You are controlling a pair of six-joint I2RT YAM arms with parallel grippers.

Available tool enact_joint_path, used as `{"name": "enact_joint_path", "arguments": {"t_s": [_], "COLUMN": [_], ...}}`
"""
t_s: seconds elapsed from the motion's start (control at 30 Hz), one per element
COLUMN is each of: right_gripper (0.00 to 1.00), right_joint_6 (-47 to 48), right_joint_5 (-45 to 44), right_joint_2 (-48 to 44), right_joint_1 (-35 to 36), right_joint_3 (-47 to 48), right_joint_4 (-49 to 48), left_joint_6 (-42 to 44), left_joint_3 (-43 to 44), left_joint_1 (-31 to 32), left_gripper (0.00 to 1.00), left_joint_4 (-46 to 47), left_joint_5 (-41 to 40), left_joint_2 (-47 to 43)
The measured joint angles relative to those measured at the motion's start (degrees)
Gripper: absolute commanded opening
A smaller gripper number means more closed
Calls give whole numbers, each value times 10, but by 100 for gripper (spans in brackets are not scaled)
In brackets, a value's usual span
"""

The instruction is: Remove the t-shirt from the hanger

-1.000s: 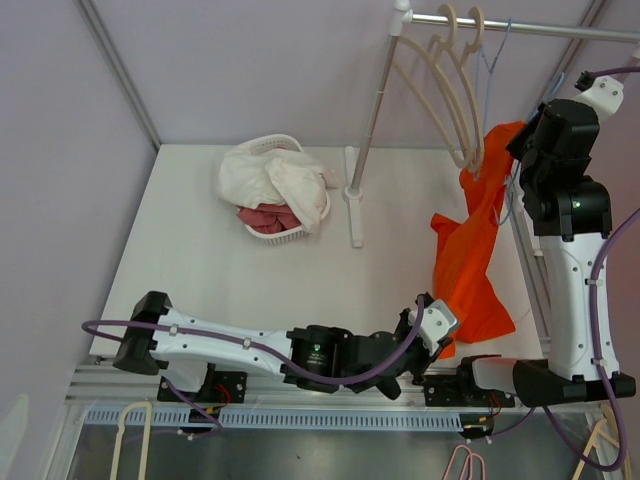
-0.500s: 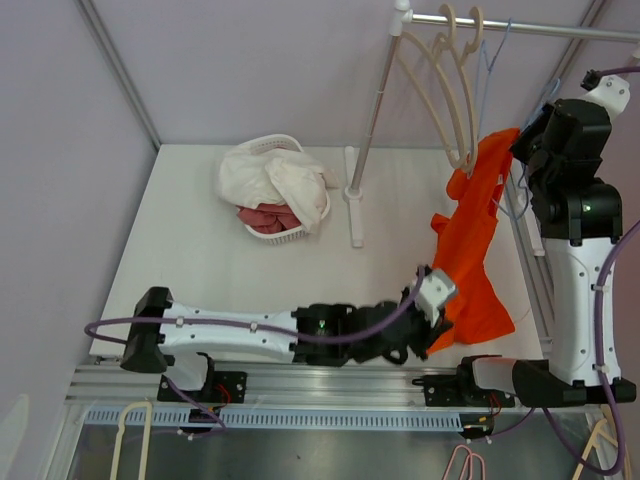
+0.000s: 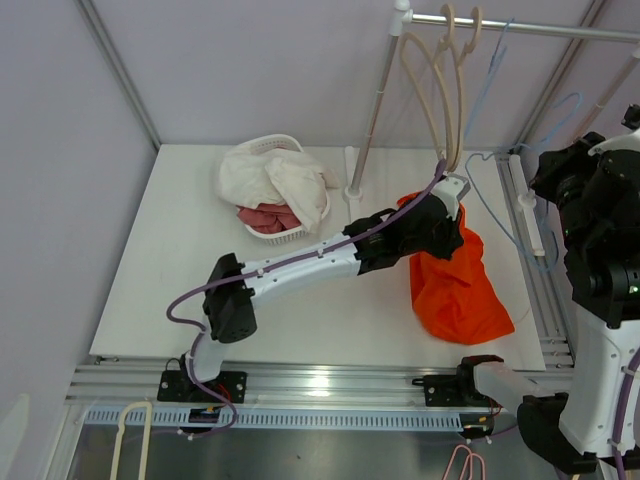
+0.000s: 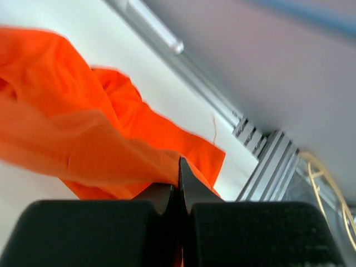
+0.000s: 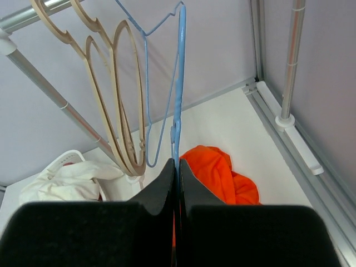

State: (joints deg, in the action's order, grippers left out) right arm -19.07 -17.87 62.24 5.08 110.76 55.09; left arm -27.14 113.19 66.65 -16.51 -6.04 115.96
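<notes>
The orange t-shirt (image 3: pixel 455 285) lies in a heap on the white table, off the hanger. My left gripper (image 3: pixel 445 240) is shut on a fold at the shirt's top edge; the left wrist view shows the orange cloth (image 4: pixel 83 139) pinched between the closed jaws (image 4: pixel 179 169). The thin blue wire hanger (image 3: pixel 488 90) is bare and off the rod. My right gripper (image 3: pixel 548 172) is shut on its wire; in the right wrist view the hanger (image 5: pixel 178 83) rises straight out of the closed jaws (image 5: pixel 178 164), with the shirt (image 5: pixel 222 178) on the table below.
Two beige hangers (image 3: pixel 440 90) hang on the rod (image 3: pixel 520 25). The rack's pole (image 3: pixel 370 110) stands at the table's back middle. A white basket of clothes (image 3: pixel 272 200) sits back left. A rail (image 3: pixel 527 205) runs along the table's right edge.
My left gripper has swung from the front edge to the back right, dragging the shirt off the blue hanger into a heap. My right arm has drawn right with the bare hanger.
</notes>
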Motion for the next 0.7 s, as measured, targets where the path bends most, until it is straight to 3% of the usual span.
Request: {"name": "enact_joint_path", "arguments": {"t_s": [0.17, 0.3, 0.47, 0.6, 0.7], "right_gripper": [0, 0, 0, 0, 0], "right_joint_6": [26, 44, 74, 101, 123], "right_joint_5": [-10, -34, -43, -41, -41], "right_joint_2": [-22, -9, 21, 60, 95], "right_joint_1": [0, 0, 0, 0, 0], "right_joint_3": [-19, 0, -2, -4, -11], "right_joint_4": [-14, -30, -90, -155, -208], "left_joint_6": [-16, -24, -16, 7, 27], "left_joint_3": [-38, -107, -114, -40, 56], "left_joint_1": [2, 15, 32, 18, -40], "left_gripper": [1, 1, 1, 1, 1], "left_joint_4": [-6, -12, -45, -98, -111], "left_joint_5": [49, 65, 66, 51, 48], "left_joint_2": [13, -11, -66, -124, -151]}}
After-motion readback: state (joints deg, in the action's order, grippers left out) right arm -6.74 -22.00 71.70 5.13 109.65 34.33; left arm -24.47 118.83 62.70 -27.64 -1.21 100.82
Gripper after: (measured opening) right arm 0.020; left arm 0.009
